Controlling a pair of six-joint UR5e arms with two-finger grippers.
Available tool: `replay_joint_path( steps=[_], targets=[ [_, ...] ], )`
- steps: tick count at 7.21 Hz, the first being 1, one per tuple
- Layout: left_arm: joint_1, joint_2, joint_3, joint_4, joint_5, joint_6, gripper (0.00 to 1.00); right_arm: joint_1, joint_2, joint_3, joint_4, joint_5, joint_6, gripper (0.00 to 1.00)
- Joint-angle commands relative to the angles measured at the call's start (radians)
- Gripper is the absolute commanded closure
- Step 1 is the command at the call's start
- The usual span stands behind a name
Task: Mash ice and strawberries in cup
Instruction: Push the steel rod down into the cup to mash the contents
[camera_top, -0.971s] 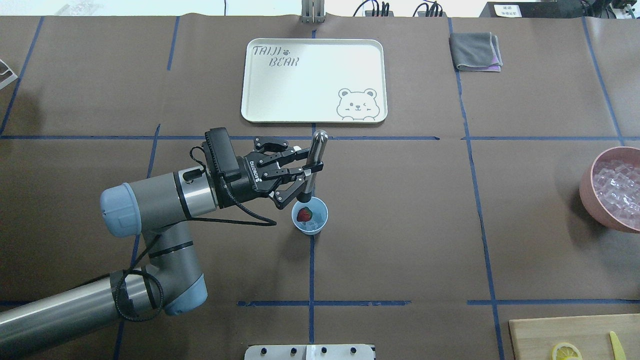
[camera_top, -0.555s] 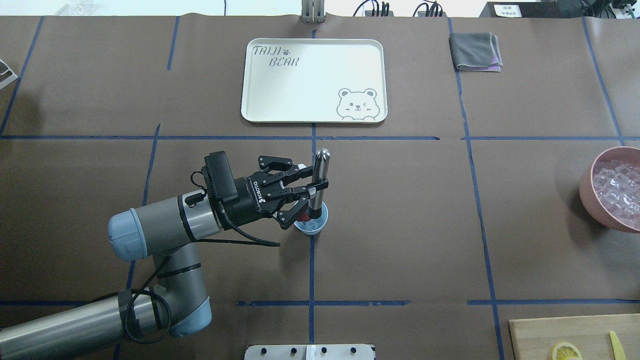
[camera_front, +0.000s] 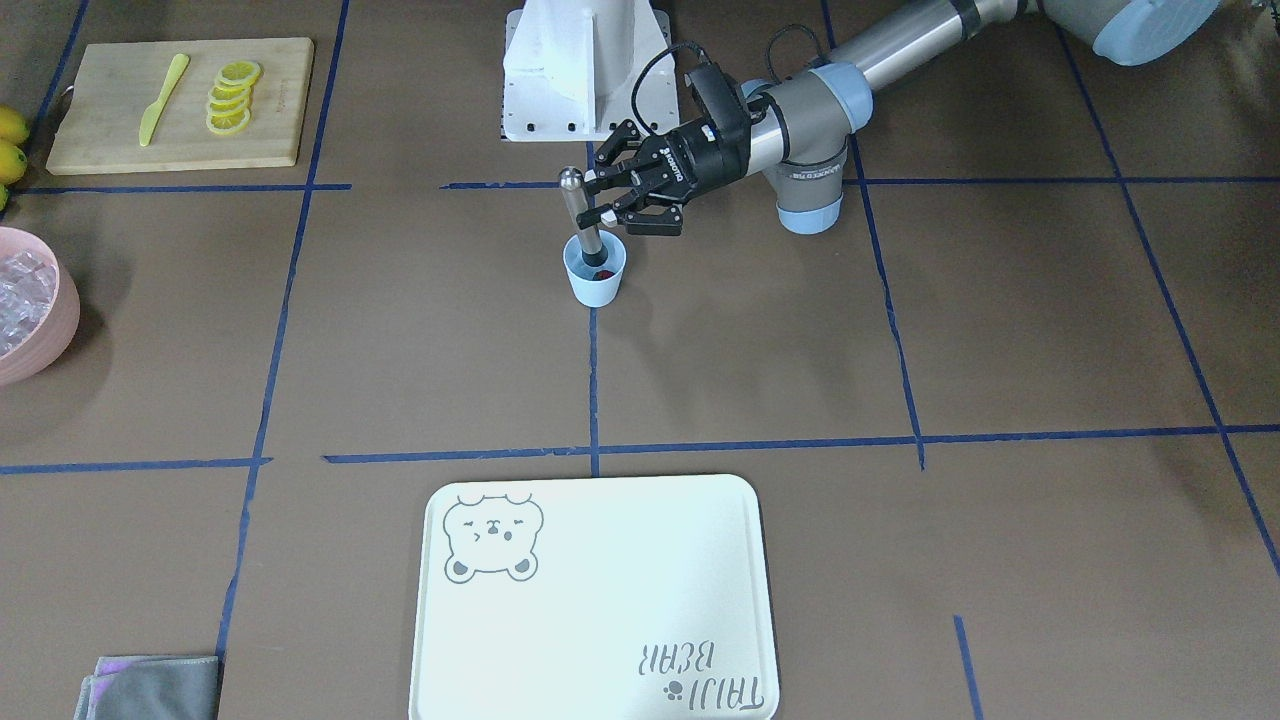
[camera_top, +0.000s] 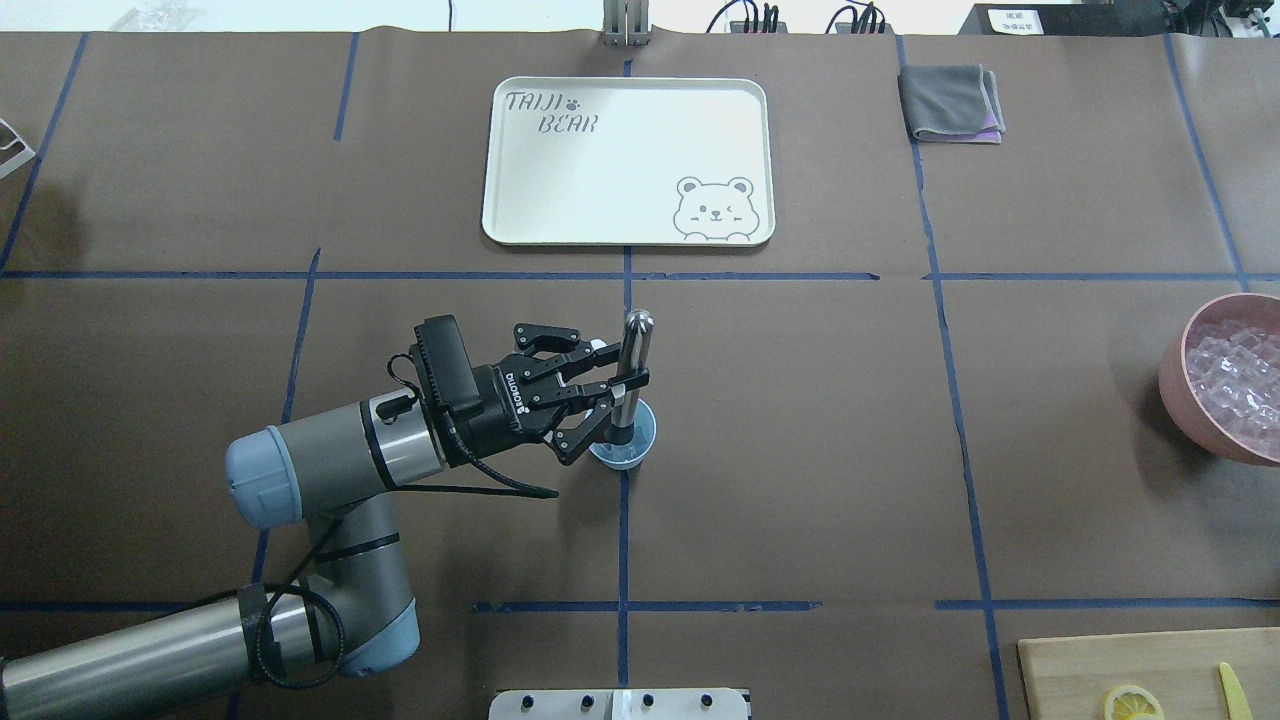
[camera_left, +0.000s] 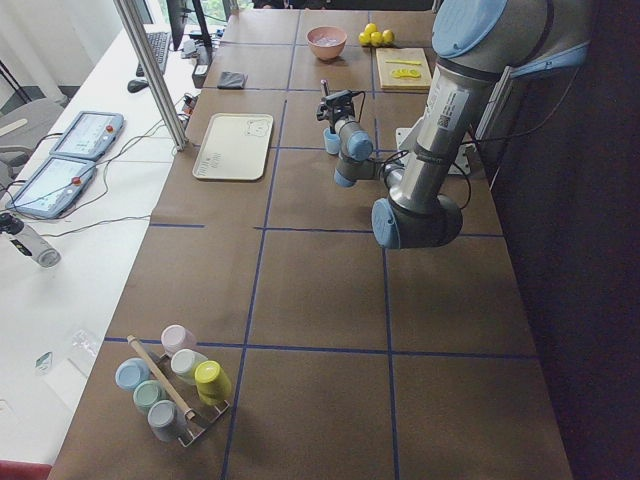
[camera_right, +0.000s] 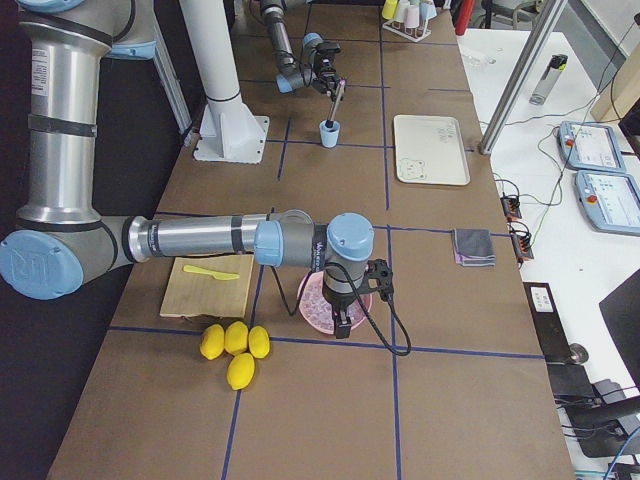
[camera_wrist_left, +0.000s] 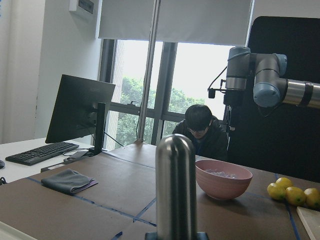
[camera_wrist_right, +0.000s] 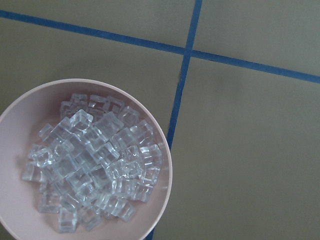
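The left gripper (camera_top: 618, 378), clamped on the upright muddler (camera_top: 634, 345) whose tip stands in the cup (camera_front: 596, 284) at mid-table, over the berry (camera_front: 604, 272), should, I judge, press straight down and gently, or the light, unheld cup may tip.

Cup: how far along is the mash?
Done: the strawberry is loaded in the cup. In hand: the left claw is shut on the metal muddler, whose lower end is down inside the cup. Left: red shows beside the shaft, and I can't tell whether it's crushed, so probably more pressing is needed.
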Motion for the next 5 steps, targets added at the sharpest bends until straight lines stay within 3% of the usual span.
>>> replay_joint_path(
  steps=[1, 5],
  targets=[
    [0.039, -0.004, 0.049, -0.037, 0.055, 0.023, 1.00, 0.000, 0.000, -0.002, -0.001, -0.001, -0.001, 0.01],
    [0.033, -0.012, 0.021, -0.037, 0.055, 0.020, 1.00, 0.000, 0.000, -0.002, 0.000, -0.001, -0.001, 0.01]
  ],
)
